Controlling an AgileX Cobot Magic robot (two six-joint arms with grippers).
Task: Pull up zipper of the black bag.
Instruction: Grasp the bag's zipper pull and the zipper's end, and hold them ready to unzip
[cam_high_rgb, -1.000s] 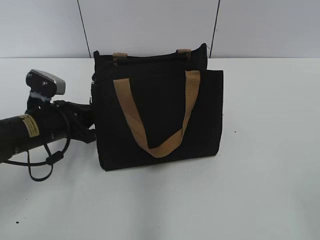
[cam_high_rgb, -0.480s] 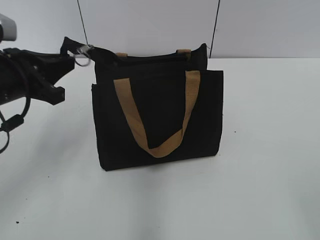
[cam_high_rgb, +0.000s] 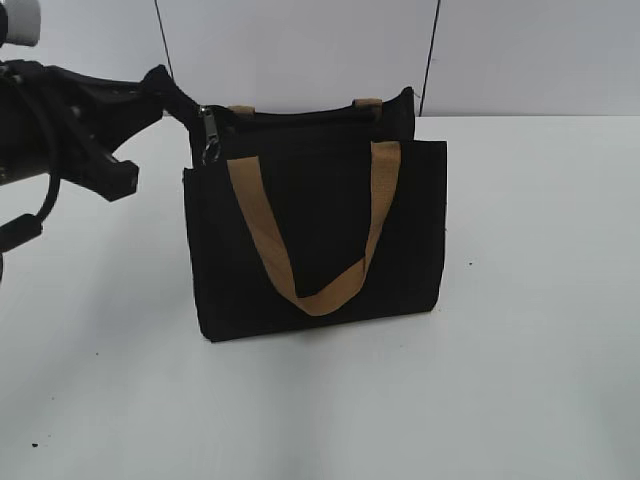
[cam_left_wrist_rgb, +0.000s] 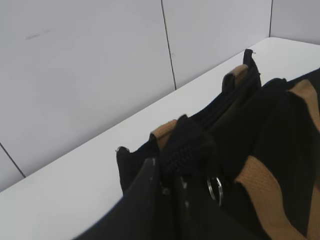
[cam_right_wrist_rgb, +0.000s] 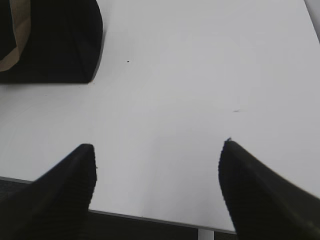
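the black bag (cam_high_rgb: 315, 235) is standing upright on the white counter (cam_high_rgb: 520, 330), a little left of the middle in the exterior view, its flat front pocket panel facing the camera. one tan handle (cam_high_rgb: 310, 225) is hanging down the front in a v shape, and the ends of the other handle are showing as tan tabs at the top rear edge.

the zipper (cam_high_rgb: 300, 113) is running along the bag's top edge. its small silver pull (cam_high_rgb: 211, 135), ending in a ring, is hanging down at the top left corner of the bag, just below the tip of the left gripper (cam_high_rgb: 175, 95). in the left wrist view the ring (cam_left_wrist_rgb: 215, 189) is dangling free beside the tan strap, with nothing gripping it.

the left arm is reaching in from the left edge of the exterior view, well above the counter, with its fingers (cam_left_wrist_rgb: 145, 187) nearly closed together and pinching a fold of black fabric (cam_left_wrist_rgb: 182, 145) at the bag's top corner, next to the end of the zip line.

the right gripper (cam_right_wrist_rgb: 157, 187) is hovering over bare counter, well apart from the bag, whose lower corner (cam_right_wrist_rgb: 55, 42) is showing at the upper left of the right wrist view. its fingers (cam_right_wrist_rgb: 65, 185) are spread wide and holding nothing.
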